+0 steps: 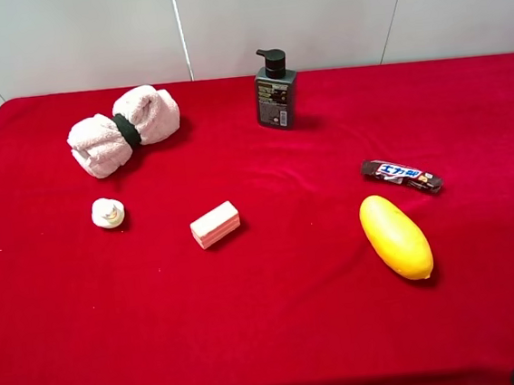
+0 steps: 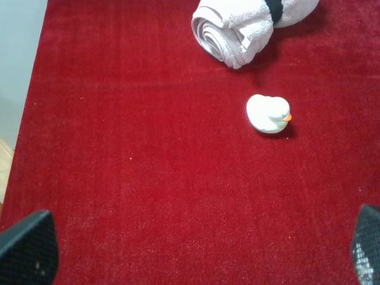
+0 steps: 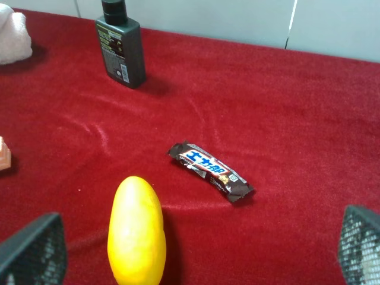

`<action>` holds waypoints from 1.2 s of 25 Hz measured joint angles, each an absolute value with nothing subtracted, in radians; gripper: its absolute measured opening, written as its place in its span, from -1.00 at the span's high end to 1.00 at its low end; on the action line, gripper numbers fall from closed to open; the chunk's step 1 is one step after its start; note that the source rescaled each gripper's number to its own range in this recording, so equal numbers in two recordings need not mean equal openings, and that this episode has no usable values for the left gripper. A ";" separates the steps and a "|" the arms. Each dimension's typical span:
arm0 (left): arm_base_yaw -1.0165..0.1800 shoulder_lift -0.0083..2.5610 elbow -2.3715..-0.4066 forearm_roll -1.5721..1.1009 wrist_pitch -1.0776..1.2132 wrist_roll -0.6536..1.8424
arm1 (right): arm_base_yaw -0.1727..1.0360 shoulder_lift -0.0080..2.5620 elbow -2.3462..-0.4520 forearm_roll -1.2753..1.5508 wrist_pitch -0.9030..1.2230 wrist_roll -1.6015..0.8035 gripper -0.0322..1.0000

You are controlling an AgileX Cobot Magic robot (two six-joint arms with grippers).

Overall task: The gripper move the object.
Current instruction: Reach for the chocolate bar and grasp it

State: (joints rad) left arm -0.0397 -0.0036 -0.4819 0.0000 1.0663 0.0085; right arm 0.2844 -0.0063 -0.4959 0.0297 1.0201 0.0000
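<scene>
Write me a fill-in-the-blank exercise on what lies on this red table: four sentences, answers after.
1. Nearest the candy bar lies the ___ fruit.
2. The rolled towel is bound by a ___ band.
3. The pump bottle stands ___ at the back of the red cloth.
4. In the high view, the little duck sits to the ___ of the pink block.

Missing words: yellow; black; upright; left.

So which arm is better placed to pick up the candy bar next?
Right. The candy bar lies on the right side of the table, ahead of the open right pincer. The left pincer faces only the duck and towel.
</scene>
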 joint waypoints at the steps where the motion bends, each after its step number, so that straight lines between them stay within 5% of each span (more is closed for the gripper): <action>1: -0.040 -0.004 -0.482 0.000 1.066 0.009 | 0.284 -0.006 -0.496 0.030 1.020 0.000 -1.00; 14: -0.040 -0.004 -0.482 0.000 1.066 0.009 | 0.284 0.029 -0.522 0.037 1.022 0.000 -1.00; 30: -0.040 -0.004 -0.482 0.000 1.066 0.009 | 0.284 0.586 -0.751 0.049 1.022 -0.037 -1.00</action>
State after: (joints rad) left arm -0.0397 -0.0036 -0.4819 0.0000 1.0663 0.0085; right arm 0.2844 0.5862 -0.7511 0.0492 1.0222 -0.0367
